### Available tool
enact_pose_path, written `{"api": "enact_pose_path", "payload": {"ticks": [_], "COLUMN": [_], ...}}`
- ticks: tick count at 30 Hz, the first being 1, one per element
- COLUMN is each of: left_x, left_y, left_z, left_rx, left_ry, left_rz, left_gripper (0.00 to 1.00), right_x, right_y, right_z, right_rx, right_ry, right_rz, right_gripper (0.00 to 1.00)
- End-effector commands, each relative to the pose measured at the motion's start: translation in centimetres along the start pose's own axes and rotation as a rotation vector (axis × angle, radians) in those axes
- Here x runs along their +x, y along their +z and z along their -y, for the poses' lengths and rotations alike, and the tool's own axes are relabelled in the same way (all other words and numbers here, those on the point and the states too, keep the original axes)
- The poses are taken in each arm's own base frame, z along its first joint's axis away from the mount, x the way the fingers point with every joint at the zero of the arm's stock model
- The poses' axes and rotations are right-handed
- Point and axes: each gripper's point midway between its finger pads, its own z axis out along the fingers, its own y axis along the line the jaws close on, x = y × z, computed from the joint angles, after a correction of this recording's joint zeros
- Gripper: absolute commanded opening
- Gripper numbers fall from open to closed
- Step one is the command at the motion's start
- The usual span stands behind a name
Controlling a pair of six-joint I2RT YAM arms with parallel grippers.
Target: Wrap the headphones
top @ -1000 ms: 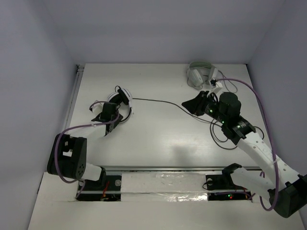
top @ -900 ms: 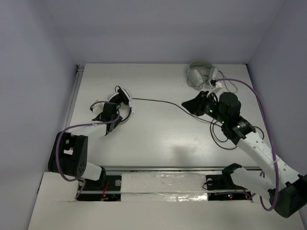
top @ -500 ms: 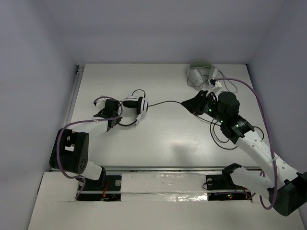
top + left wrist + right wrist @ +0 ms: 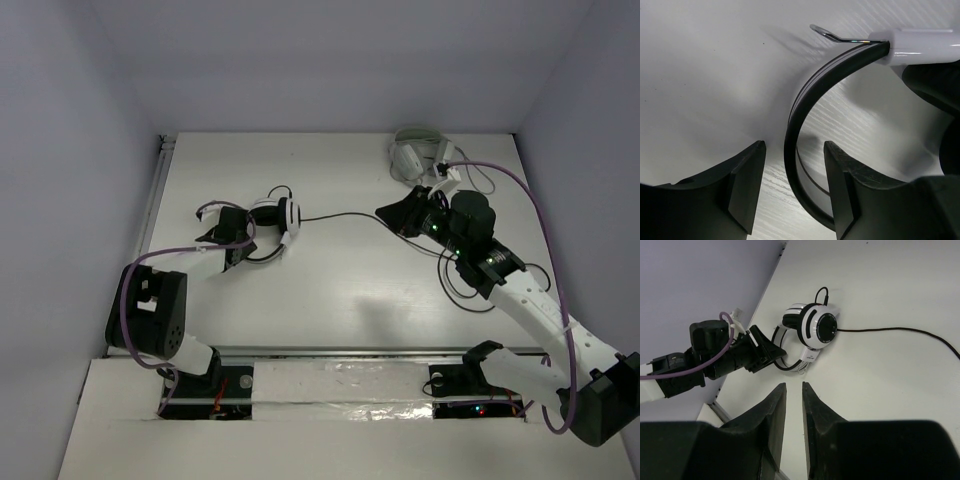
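1. Bench: a white top that carries everything, with both arms reaching onto it from the near edge.
2. Left claw: it sits at the left of the bench, pointing right toward the headphones. In the wrist view its two dark fingers stand apart. The headband curves down between them, nearer the right-hand finger, with bench showing on either side of it. The claw is open around the band and does not pinch it.
3. Headphones: they rest on the bench left of centre, just right of the left claw. The two white-and-black ear cups sit close together. The thin black headband loops from them toward the near left and into the left claw.
4. Cable: a thin black line that leaves the ear cups and runs right across the bench, slightly bowed, up to the tip of the right claw.
5. Right claw: it sits right of centre, pointing left along the cable. In its wrist view the jaws are nearly together, with a narrow slit between them, and no cable shows in that slit. The cable passes out of that view at the right edge, so it cannot be told whether it is pinched.
6. Pale headphones: a second, all-light pair lies at the far right of the bench, beyond the right claw.
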Motion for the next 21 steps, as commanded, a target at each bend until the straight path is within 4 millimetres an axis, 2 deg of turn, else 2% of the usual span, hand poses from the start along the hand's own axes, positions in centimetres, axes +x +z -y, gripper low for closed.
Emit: {"api": "enact_pose_path", "payload": {"ticks": [1,4,5,8,11,12,13,15,17,20,21], "left_x": [0.3,0.0,-0.5,-0.6,-0.1,0.2,0.4,0.2,-0.5,-3.2,-4.3], "left_y": [0.0,0.4,0.5,1.1,1.7,1.9,1.8,1.5,0.4,-3.8,-5.8], "left_z": [0.1,0.9,1.5,1.6,1.0,0.9,1.1,1.3,2.6,6.6,7.7], "left_rx": [0.018,0.024,0.035,0.016,-0.01,-0.014,-0.003,0.013,0.077,0.278,0.341], "left_ry": [0.008,0.011,0.009,0.022,0.033,0.037,0.036,0.031,0.033,0.03,0.053], "left_rz": [0.001,-0.005,0.004,0.0,-0.007,-0.015,-0.023,-0.02,-0.02,-0.01,0.003], "left_gripper": [0.48,0.45,0.41,0.34,0.2,0.13,0.0,0.0,0.0,0.0,0.0], "right_x": [-2.1,-1.9,-1.9,-1.8,-1.9,-2.0,-1.8,-1.9,-1.5,-1.5,-1.5], "right_y": [0.0,0.0,0.0,-0.1,-0.4,-0.4,-0.4,-0.3,-0.1,-0.2,-0.3], "right_z": [-1.8,-1.8,-1.8,-1.9,-2.0,-2.0,-2.0,-2.1,-1.8,-1.5,-1.4], "right_rx": [-0.052,-0.058,-0.063,-0.07,-0.074,-0.076,-0.077,-0.083,-0.077,-0.073,-0.078], "right_ry": [-0.018,-0.022,-0.025,-0.03,-0.035,-0.034,-0.034,-0.037,-0.045,-0.067,-0.085], "right_rz": [0.074,0.069,0.068,0.068,0.08,0.083,0.08,0.08,0.068,0.083,0.093], "right_gripper": [0.25,0.25,0.25,0.25,0.25,0.25,0.25,0.24,0.19,0.0,0.0]}}
